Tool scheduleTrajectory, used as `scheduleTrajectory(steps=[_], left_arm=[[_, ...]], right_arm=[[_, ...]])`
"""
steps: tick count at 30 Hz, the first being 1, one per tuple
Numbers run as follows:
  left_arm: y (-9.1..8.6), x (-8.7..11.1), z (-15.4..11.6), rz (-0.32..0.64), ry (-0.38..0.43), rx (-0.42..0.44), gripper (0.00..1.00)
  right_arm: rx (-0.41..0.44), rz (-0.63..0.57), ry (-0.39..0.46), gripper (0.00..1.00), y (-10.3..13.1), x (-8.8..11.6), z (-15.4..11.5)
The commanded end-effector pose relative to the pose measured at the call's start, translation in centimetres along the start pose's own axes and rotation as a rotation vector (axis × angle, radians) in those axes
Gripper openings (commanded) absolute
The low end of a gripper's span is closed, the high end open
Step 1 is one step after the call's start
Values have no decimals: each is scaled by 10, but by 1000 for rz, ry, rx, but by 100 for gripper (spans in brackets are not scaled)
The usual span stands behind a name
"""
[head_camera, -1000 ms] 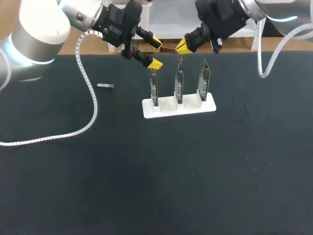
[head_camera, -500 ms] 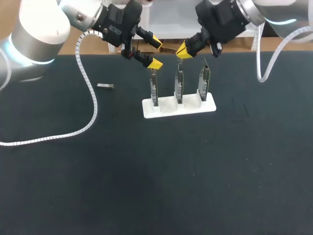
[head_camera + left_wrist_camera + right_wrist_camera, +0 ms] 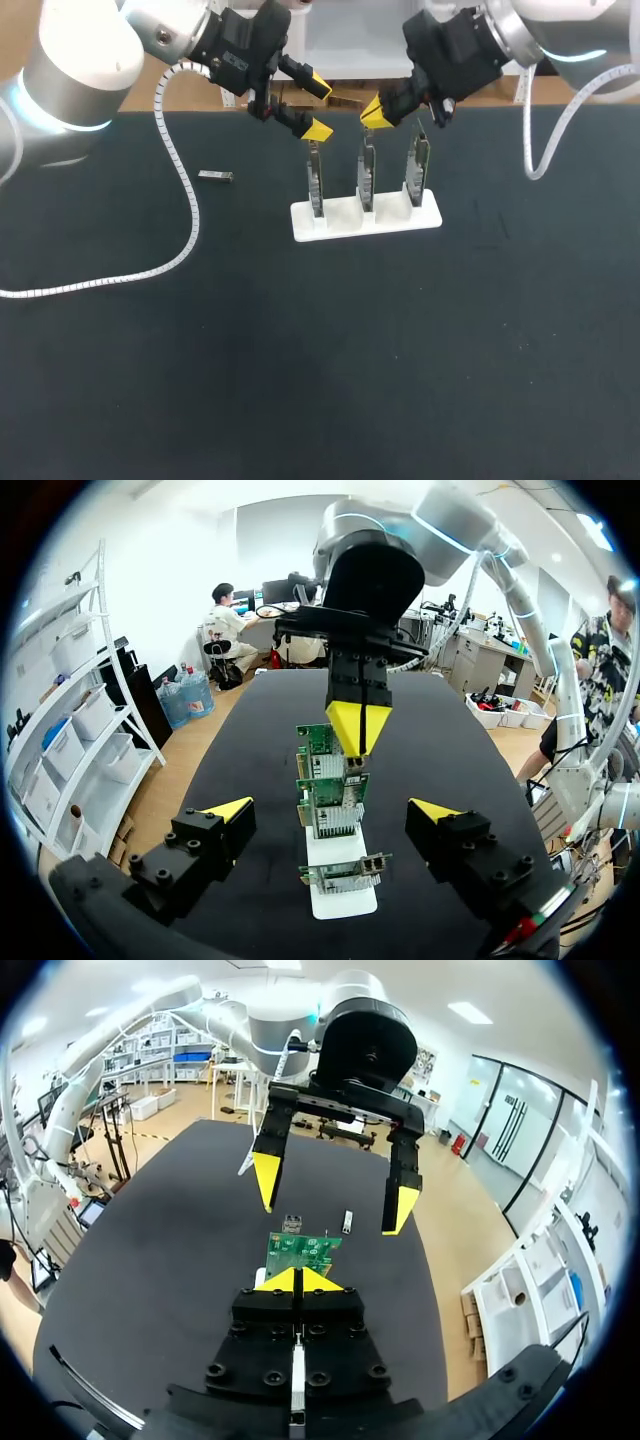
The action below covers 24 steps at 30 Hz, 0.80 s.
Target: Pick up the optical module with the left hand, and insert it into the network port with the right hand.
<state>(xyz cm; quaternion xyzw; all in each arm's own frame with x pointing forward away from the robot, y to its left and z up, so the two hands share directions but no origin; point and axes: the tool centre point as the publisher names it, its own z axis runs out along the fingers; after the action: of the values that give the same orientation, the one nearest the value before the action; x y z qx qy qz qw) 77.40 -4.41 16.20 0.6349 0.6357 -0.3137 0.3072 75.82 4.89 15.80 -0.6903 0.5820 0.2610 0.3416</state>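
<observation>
The optical module (image 3: 215, 177), a small silver bar, lies on the black table left of the card stand; it also shows in the right wrist view (image 3: 347, 1222), beyond the cards. My left gripper (image 3: 316, 107) hangs open above the left network card (image 3: 315, 180), holding nothing; its own view has the row of cards (image 3: 335, 815) between its fingers (image 3: 332, 810). My right gripper (image 3: 373, 112) is shut just over the top of the middle card (image 3: 366, 175), with nothing seen in its tips (image 3: 298, 1280). The two grippers face each other across the cards.
A white stand (image 3: 365, 222) holds three upright green network cards, the right one (image 3: 417, 165) beside my right gripper. A white coiled cable (image 3: 185, 200) from my left arm trails over the table's left side.
My right gripper has come down, closer to the top of the middle card. The left arm and the module have not moved.
</observation>
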Motion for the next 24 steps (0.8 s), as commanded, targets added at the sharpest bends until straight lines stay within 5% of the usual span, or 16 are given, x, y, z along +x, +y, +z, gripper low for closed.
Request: scheduleTrajectory(steps=[1, 24], left_arm=[[0, 0, 0, -1, 3, -1, 100], [0, 0, 0, -1, 3, -1, 100]], right_arm=[[2, 3, -3, 0, 1, 3, 1], [-18, 32, -12, 0, 3, 15, 10]])
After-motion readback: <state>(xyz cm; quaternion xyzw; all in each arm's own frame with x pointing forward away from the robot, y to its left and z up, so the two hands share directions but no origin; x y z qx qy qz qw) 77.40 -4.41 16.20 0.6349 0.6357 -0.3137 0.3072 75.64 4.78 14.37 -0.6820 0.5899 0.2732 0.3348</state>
